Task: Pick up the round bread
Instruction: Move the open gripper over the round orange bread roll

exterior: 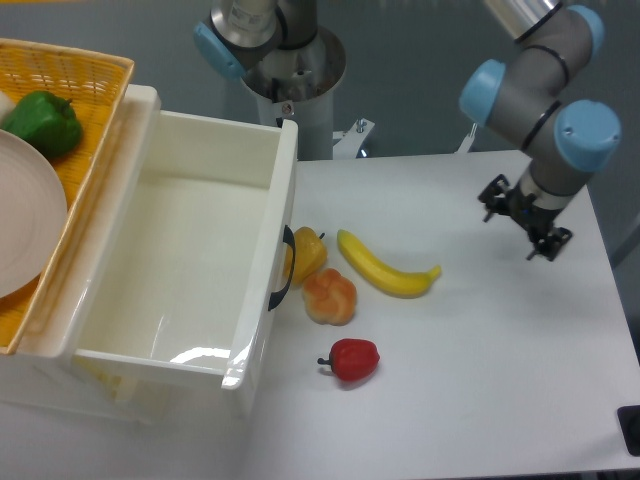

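Table, one arm, fixed view.

Gripper (524, 222) hangs over the far right part of the table (500, 380), well apart from the food, holding nothing. It is seen from an angle where the fingers can be made out; they are spread apart.

The round bread (330, 296) sits on the table just right of the open white drawer (190, 270), near the drawer's black handle (284, 268). It appears to touch the yellow-orange pepper (306, 254) on its far left side, and the banana (388, 268) lies just beside it on the far right. The red pepper (352, 360) lies nearer, a little apart.

Judgement: the bun is hemmed in on its far side, so a grasp from above, with fingers closing along the free near-left to right line, looks the least likely to nudge a neighbour. The lumpy matte crust should give some grip; likely soft, so a light squeeze. The arm has a long traverse leftward first; pick not begun.

Count:
- round bread: one
- banana: one
- peppers: three (yellow-orange, red on the table; green pepper (44, 122) in the wicker basket (95, 150), far left)
- white plate (25, 215): one, in the basket
- drawer: one, pulled open, nothing visible inside
- arm: one
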